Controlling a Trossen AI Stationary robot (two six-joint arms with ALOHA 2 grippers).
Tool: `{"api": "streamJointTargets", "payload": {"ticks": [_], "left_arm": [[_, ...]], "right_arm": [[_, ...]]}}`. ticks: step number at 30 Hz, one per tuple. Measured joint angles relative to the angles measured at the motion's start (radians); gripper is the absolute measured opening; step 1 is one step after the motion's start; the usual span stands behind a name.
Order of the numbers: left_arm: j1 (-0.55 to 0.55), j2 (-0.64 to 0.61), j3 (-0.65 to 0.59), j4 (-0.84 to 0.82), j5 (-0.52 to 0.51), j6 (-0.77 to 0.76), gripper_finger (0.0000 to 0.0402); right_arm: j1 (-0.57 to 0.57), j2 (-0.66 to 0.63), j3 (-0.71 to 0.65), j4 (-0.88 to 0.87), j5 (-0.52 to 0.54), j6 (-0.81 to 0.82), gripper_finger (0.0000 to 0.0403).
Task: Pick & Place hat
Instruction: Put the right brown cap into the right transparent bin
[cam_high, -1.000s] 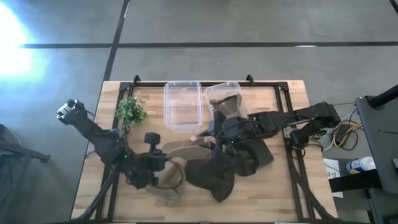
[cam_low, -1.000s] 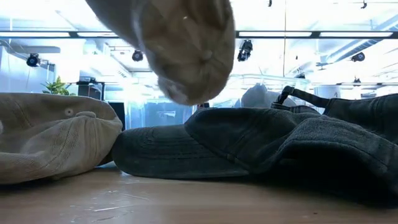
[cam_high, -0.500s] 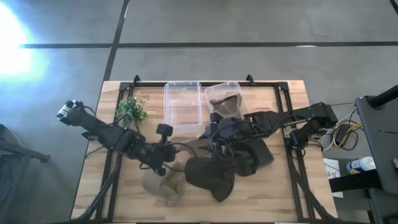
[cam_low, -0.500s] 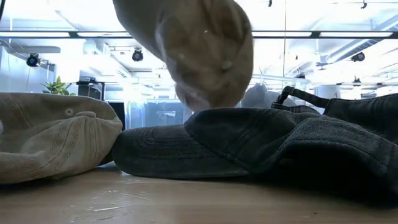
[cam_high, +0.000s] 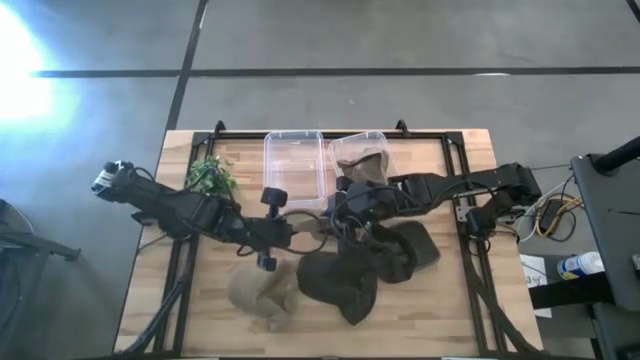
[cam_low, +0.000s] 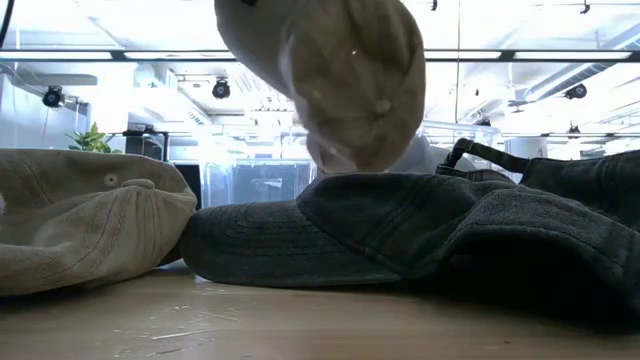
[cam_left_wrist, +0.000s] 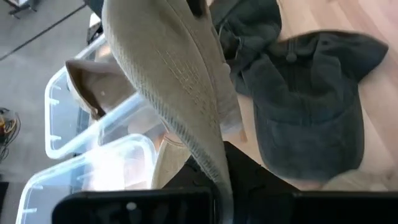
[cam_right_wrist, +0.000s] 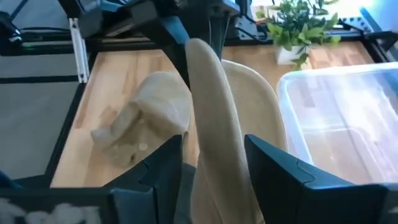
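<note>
The left pincer (cam_high: 290, 232) is gripping a tan cloth cap (cam_high: 312, 230) by its brim and holding it in the air just short of the clear plastic bins, its fingers clamped tight on the fabric. The right pincer (cam_high: 335, 222) is meeting it there, its two dark fingers (cam_right_wrist: 163, 163) standing apart on either side of the same cap's brim. The empty clear plastic bin (cam_high: 295, 168) is sitting just beyond the held cap; beside it the second clear bin (cam_high: 362, 160) is already holding a brown cap (cam_high: 364, 165). Nearer than the held cap, a dark grey cap pile (cam_high: 365, 265) is crowding the wooden bench (cam_high: 450, 310), with another tan cap (cam_high: 265, 297) lying alongside. A small green potted plant (cam_high: 211, 178) is standing beside the empty bin.
</note>
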Motion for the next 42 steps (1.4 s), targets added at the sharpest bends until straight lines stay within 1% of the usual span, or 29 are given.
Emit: {"api": "streamJointTargets", "payload": {"ticks": [3, 5, 7, 10, 11, 13, 16, 20, 23, 27, 29, 30, 32, 33, 36, 40, 42], "left_arm": [[0.008, 0.0, 0.0, 0.038, 0.013, 0.016, 0.0011], [0.009, 0.0, 0.0, 0.041, 0.01, 0.024, 0.0017], [0.01, 0.0, -0.002, 0.043, 0.003, 0.024, 0.0027], [0.01, -0.001, -0.002, 0.05, -0.025, 0.002, 0.0045], [0.01, -0.001, -0.002, 0.05, -0.03, -0.005, 0.0052], [0.01, -0.003, -0.002, 0.044, -0.05, -0.032, 0.0068], [0.009, -0.014, -0.002, 0.015, -0.117, -0.1, 0.0096], [-0.005, -0.047, -0.002, -0.078, -0.232, -0.23, 0.0134], [-0.029, -0.086, -0.002, -0.165, -0.283, -0.353, 0.0158], [-0.059, -0.145, -0.002, -0.24, -0.294, -0.538, 0.0174], [-0.075, -0.167, -0.003, -0.26, -0.299, -0.606, 0.0176], [-0.083, -0.176, -0.008, -0.26, -0.302, -0.632, 0.0176], [-0.099, -0.189, -0.018, -0.259, -0.315, -0.673, 0.0177], [-0.103, -0.194, -0.023, -0.259, -0.321, -0.688, 0.0177], [-0.107, -0.197, -0.04, -0.258, -0.328, -0.72, 0.0177], [-0.107, -0.194, -0.087, -0.258, -0.325, -0.767, 0.0177], [-0.108, -0.194, -0.113, -0.257, -0.304, -0.801, 0.0177]], "right_arm": [[-0.014, 0.0, -0.001, -0.004, -0.008, 0.044, 0.0151], [-0.027, 0.0, 0.0, -0.016, -0.02, 0.06, 0.0128], [-0.035, 0.0, 0.0, -0.024, -0.032, 0.072, 0.0095], [-0.035, 0.0, 0.0, -0.023, -0.04, 0.073, 0.0034], [-0.035, 0.0, 0.0, -0.023, -0.041, 0.067, 0.0022], [-0.035, 0.0, 0.0, -0.024, -0.035, 0.071, 0.0017], [-0.036, -0.003, 0.0, -0.032, 0.005, 0.074, 0.0015], [-0.033, -0.023, -0.002, -0.057, 0.13, 0.07, 0.0014], [-0.034, -0.059, -0.001, -0.066, 0.291, 0.066, 0.0014], [-0.04, -0.109, -0.001, -0.129, 0.589, 0.106, 0.0014], [-0.052, -0.128, -0.001, -0.162, 0.69, 0.109, 0.0014], [-0.063, -0.14, -0.001, -0.179, 0.707, 0.11, 0.0014], [-0.096, -0.148, 0.0, -0.218, 0.701, 0.135, 0.0014], [-0.117, -0.148, 0.0, -0.23, 0.67, 0.16, 0.0014], [-0.186, -0.137, -0.014, -0.236, 0.532, 0.234, 0.0014], [-0.265, -0.115, -0.041, -0.213, 0.454, 0.31, 0.0013], [-0.306, -0.11, -0.057, -0.202, 0.426, 0.366, 0.0013]]}}
